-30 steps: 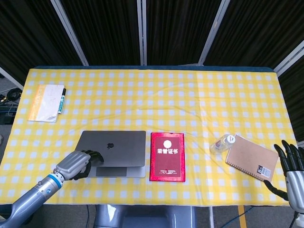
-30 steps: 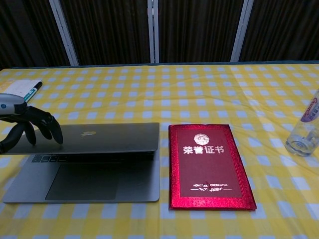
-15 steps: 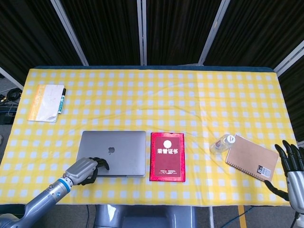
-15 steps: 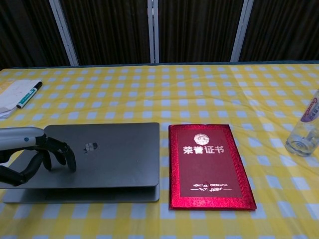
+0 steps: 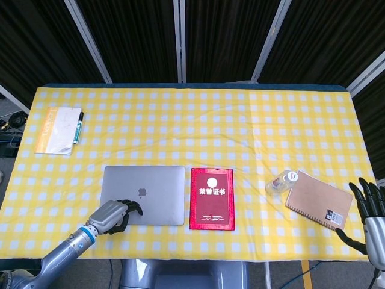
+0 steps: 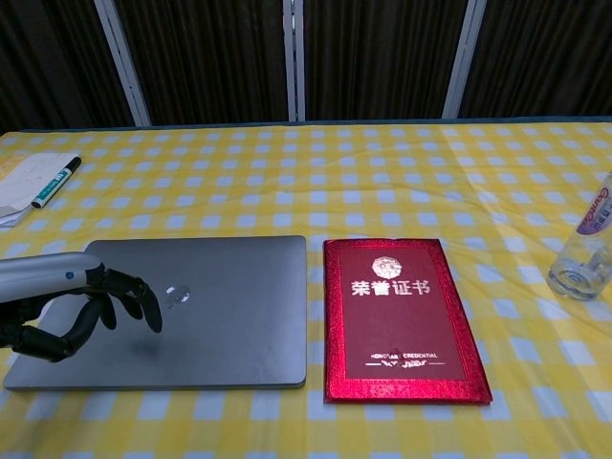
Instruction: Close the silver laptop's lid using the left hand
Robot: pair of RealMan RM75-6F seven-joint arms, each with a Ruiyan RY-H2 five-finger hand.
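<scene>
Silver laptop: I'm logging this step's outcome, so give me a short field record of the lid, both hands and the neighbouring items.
laptop lid: silver laptop lies shut flat on the yellow checked cloth
left hand: left hand over the lid's near left part, fingers curled down onto it
right hand: right hand off the table's right edge, fingers spread, holding nothing
right of laptop: red certificate folder, apart from it
far right: clear bottle beside a brown notebook

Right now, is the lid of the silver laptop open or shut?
Shut. The flat silver laptop lies with its lid down; no keyboard shows. The left hand rests on it.
</scene>
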